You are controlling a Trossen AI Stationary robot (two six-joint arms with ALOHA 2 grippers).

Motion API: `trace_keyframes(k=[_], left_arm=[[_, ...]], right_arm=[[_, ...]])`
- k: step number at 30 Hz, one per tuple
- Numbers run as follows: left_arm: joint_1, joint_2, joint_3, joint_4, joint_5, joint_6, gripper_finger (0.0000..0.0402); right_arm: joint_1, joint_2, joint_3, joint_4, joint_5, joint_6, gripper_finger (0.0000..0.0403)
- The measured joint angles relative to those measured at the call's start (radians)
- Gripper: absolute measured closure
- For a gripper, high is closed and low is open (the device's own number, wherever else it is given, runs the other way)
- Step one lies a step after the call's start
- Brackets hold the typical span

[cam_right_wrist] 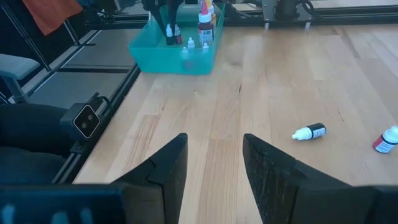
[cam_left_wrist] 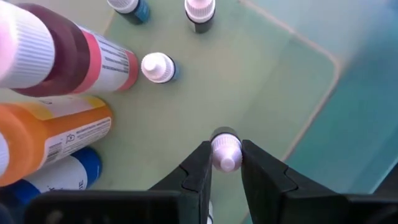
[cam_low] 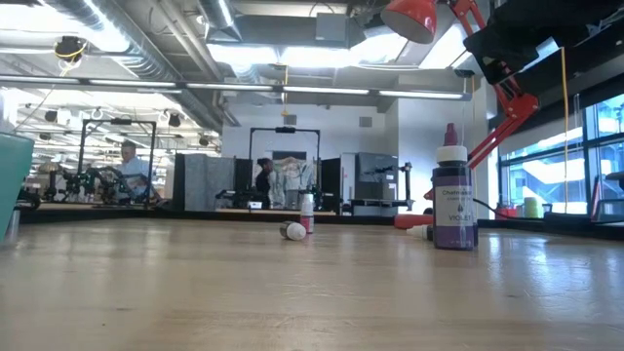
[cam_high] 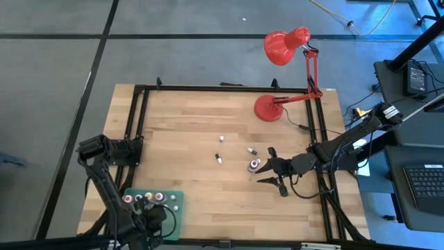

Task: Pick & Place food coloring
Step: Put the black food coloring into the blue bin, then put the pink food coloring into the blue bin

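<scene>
Several food coloring bottles stand in the green tray [cam_high: 173, 215] at the table's near left: a red one [cam_left_wrist: 74, 56], an orange one [cam_left_wrist: 50, 137], a blue one [cam_left_wrist: 68, 171] and small white-capped ones [cam_left_wrist: 158, 67]. My left gripper [cam_left_wrist: 225, 148] points down into the tray, shut on a small dark bottle. More bottles are out on the wood: a purple one [cam_low: 453, 200] upright on its base, a black one [cam_right_wrist: 310, 132] on its side, and another small one [cam_high: 219, 159]. My right gripper [cam_right_wrist: 214, 162] hovers open beside the purple bottle [cam_high: 253, 165], nothing between its fingers. My left gripper pinches the white cap [cam_left_wrist: 227, 160] at the top of the small dark bottle between its two fingers. The fingers come from above, pointing down. The bottle is upright over the tray floor; whether its base rests there I cannot tell.
A red desk lamp [cam_high: 277, 76] stands at the table's far right, its base [cam_high: 267, 109] on the wood. A black frame [cam_high: 139, 111] runs around the table. Bare wood lies between the tray and the loose bottles. People and benches show in the room behind.
</scene>
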Motion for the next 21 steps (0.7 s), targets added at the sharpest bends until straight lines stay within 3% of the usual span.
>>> trace_keyframes(k=[9, 21], left_arm=[[0.000, 0.001, 0.000, 0.000, -0.026, 0.002, 0.0308], [0.000, 0.000, 0.000, -0.004, 0.002, 0.015, 0.0309]], right_arm=[[0.000, 0.000, 0.000, 0.000, 0.000, 0.000, 0.0246], [0.000, 0.000, 0.000, 0.000, 0.000, 0.000, 0.0246]])
